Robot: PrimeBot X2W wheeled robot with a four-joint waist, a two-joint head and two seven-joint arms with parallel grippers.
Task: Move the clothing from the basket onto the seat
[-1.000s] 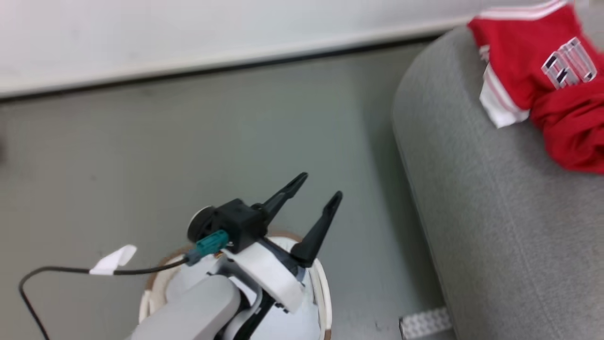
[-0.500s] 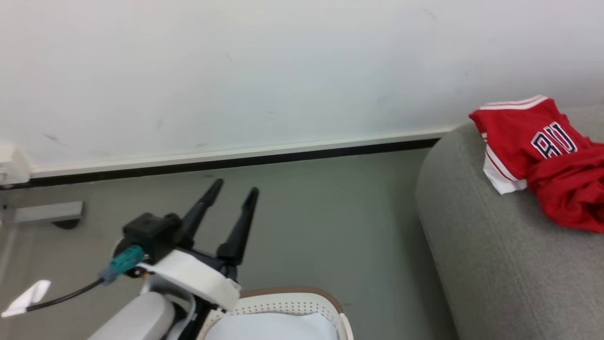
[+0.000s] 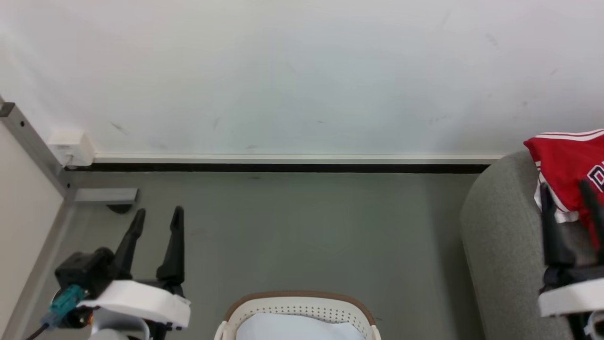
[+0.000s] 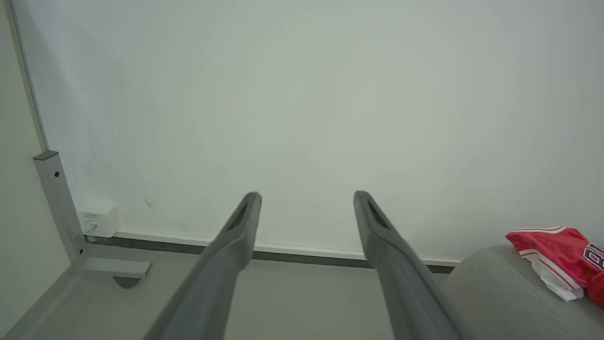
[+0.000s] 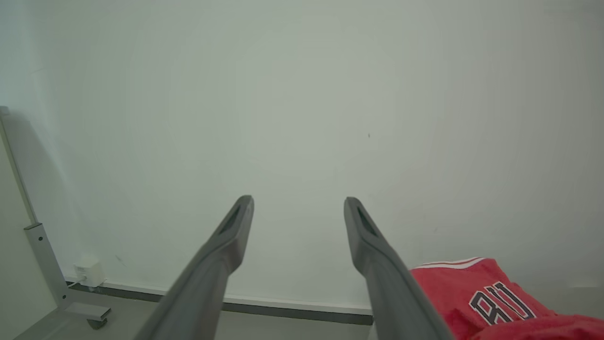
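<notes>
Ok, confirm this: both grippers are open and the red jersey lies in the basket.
Wrong place: the head view shows the red jersey on the grey seat, not in the basket. Left gripper and right gripper are open.

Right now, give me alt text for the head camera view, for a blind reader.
Red clothing lies on the grey seat at the right edge, while the cream basket sits on the floor at bottom centre with nothing red visible inside. The left gripper and right gripper point up with open jaws, holding nothing.
</notes>
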